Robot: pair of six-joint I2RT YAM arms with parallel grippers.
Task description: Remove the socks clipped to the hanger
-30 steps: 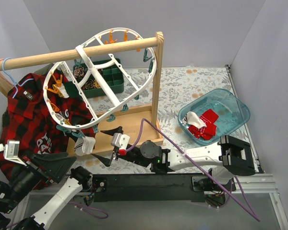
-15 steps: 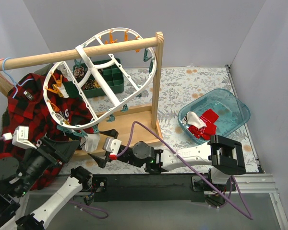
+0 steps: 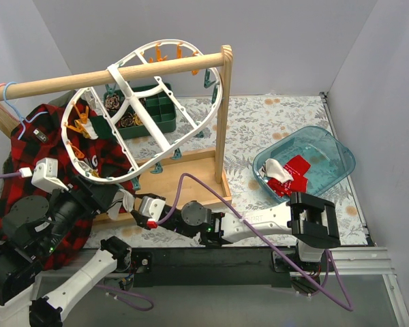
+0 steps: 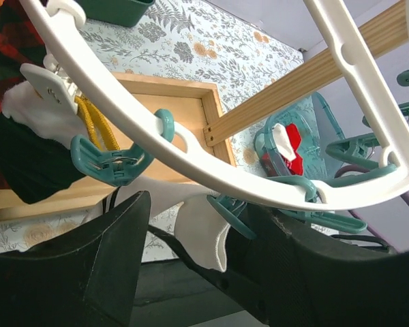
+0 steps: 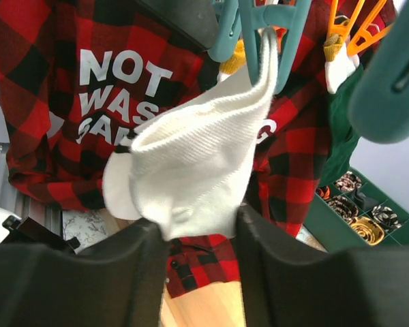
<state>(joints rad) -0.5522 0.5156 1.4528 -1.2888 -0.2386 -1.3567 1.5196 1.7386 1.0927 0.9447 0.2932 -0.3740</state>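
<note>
Left tool [image 4: 201, 204] gapes round the white sock [image 4: 204, 238]; right tool [image 5: 198, 221], grip unclear, should pull straight off the clip [image 5: 290, 41].

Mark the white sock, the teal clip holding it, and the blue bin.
white sock [image 5: 191, 170]: right wrist view, middle of its ribbed fabric.
teal clip [image 5: 226, 37]: right wrist view, its left arm.
blue bin [image 3: 327, 157]: top external view, bare floor.

The red-and-black plaid shirt [image 5: 34, 41] bears white letters "NOT" above "WAS"; a third line below cannot be read
</note>
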